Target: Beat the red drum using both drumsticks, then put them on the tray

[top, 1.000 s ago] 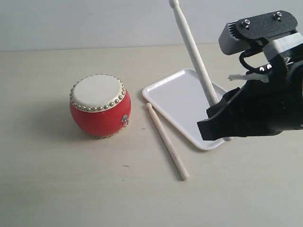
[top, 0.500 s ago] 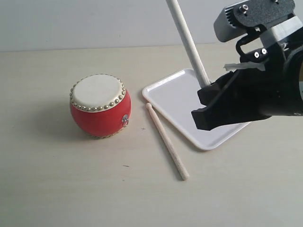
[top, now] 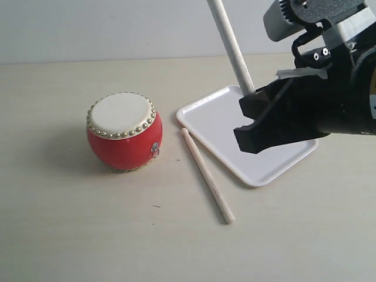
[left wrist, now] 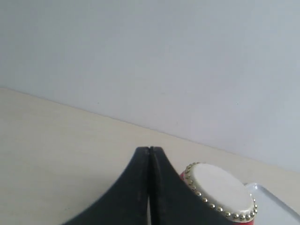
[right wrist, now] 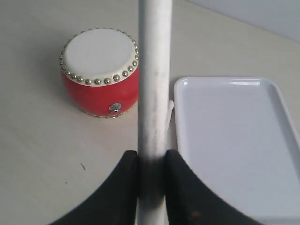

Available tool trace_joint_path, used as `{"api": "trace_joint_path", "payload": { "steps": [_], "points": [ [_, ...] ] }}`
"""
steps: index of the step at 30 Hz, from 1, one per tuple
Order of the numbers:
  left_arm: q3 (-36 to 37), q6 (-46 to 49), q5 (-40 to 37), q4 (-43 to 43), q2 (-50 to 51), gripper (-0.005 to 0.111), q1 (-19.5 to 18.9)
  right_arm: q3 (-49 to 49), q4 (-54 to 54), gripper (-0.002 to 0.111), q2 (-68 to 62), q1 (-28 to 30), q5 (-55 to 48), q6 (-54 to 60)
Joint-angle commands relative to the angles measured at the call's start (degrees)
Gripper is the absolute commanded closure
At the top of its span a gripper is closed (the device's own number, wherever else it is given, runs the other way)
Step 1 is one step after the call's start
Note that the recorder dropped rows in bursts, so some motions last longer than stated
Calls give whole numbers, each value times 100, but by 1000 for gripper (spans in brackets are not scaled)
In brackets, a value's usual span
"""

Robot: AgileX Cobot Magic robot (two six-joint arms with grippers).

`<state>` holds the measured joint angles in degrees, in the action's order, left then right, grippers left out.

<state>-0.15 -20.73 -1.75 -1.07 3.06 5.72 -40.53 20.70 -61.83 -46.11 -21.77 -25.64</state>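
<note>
On the pale desk (top: 70, 235) I see my right gripper (top: 242, 122) above the tray (top: 202, 111) clamping one drumstick (top: 232, 44) steeply tilted, the other drumstick (top: 207, 175) lying between tray and red drum (top: 124, 144), my left gripper (left wrist: 149, 154) pinched empty.

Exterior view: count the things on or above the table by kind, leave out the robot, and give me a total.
Red drum: 1
Drumsticks: 2 (lying drumstick, raised drumstick)
White tray: 1
Total: 4
</note>
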Motion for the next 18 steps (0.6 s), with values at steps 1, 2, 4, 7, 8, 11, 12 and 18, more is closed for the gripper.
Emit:
{"api": "trace_joint_path", "payload": {
  "steps": [1,2,4,7,8,11,12,18],
  "points": [
    [15,-223,294,20,-46,107,-12,21,78,108,34,-17,86,-37],
    [15,-223,339,20,-46,107,-12,21,78,108,34,-17,86,-37],
    [15,-334,591,20,-46,107,-12,21,78,108,34,-17,72,-37],
    [15,-1321,1040,31,-46,107,-12,21,67,108,45,-17,-43,-67],
    [15,-1697,1182,31,-46,107,-12,21,67,108,55,-17,-100,-114],
    [15,-2367,1563,31,-46,107,-12,21,67,108,179,-17,-347,-162],
    [15,-2489,1487,31,-46,107,-12,21,77,108,313,-17,-523,-162],
    [-1848,-1890,-1157,-475,1402,107,-12,21,218,108,855,-17,-849,-162]
  ]
}}
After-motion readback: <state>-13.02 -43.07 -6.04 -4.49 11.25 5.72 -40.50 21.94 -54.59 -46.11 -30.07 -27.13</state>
